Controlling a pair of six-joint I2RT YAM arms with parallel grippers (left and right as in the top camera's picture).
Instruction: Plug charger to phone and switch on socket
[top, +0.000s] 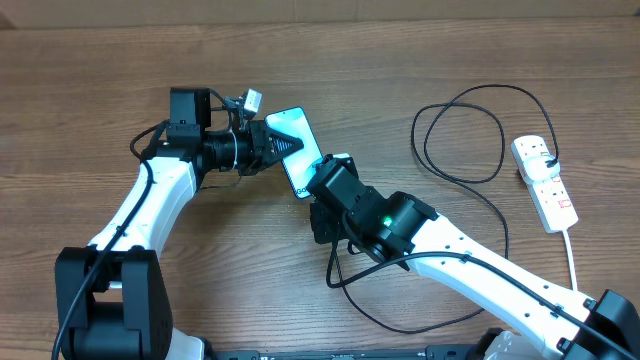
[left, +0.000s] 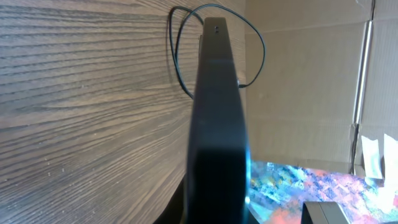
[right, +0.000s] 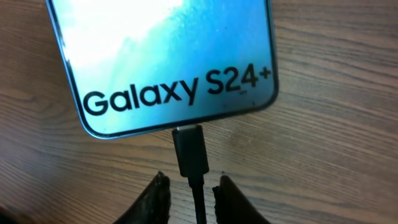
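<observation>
Charger plug apparently seated in the bottom port of the phone, mid-table — right gripper fingers apart astride the cable, left gripper at the phone's top, grip indeterminate — leaving the socket at right to switch on.

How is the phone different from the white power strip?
The phone has a black edge and a light blue screen; the power strip is white with red marks. The phone is near the middle; the power strip lies far right. Both are oblong.
</observation>
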